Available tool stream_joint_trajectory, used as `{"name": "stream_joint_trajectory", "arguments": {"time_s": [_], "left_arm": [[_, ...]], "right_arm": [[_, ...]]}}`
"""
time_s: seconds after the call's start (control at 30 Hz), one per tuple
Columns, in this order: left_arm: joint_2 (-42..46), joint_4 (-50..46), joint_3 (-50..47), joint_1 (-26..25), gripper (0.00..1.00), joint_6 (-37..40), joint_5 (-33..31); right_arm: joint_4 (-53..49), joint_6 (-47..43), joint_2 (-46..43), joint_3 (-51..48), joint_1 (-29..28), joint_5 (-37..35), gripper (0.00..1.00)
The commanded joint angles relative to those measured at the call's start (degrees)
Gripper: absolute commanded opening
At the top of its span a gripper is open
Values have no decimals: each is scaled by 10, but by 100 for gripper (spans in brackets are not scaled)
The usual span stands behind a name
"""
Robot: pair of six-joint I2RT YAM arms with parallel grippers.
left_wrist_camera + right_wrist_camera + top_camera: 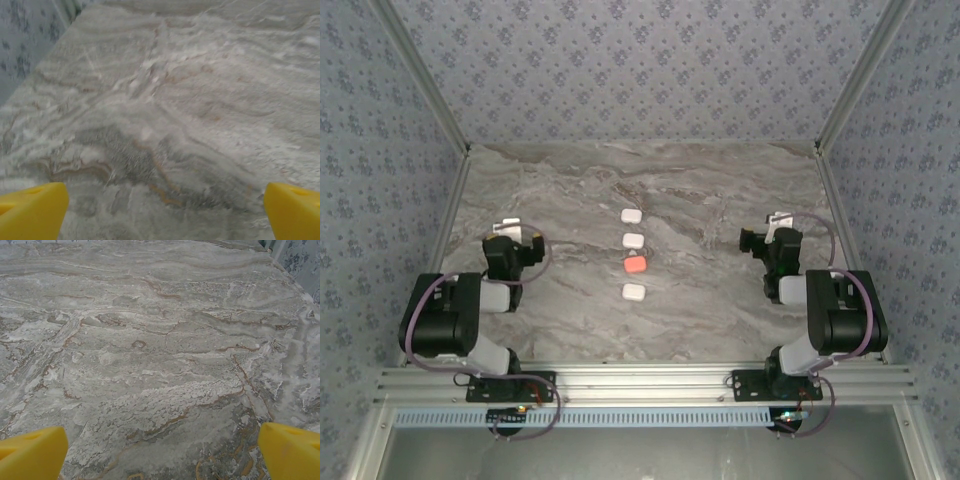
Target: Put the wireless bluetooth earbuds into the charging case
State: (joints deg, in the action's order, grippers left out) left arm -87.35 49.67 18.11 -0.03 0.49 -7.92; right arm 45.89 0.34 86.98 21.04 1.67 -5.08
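On the marbled grey worktop (pixel 720 200), around the middle, four small rounded charging cases lined up in a near-to-far column, each apart from the next: a white case (pixel 630 215) farthest, a second white case (pixel 633 241) just nearer, then an orange-red case (pixel 635 265), then a third white case (pixel 634 292) nearest. Too small from above to tell open from closed. At the near left, the left arm (pixel 470 310) folded, well left of the column; at the near right, the right arm (pixel 830 310) folded, well right of it. On the left wrist, the left jaws spread wide, yellow fingertips (pixel 30 212) at opposite lower corners, marble between, holding nothing. Likewise wide the right jaws, yellow fingertips (pixel 30 455) far apart over marble, gripping nothing.
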Motion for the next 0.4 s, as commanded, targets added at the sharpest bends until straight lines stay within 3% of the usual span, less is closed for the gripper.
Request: {"name": "stream_joint_trajectory", "arguments": {"time_s": [0.0,0.37], "left_arm": [[-10,-19,54,6,99,-24,32],[-5,-26,53,7,99,-26,31]], "right_arm": [[7,-12,1,10,-4,4,100],[5,-12,1,12,-3,8,100]]}}
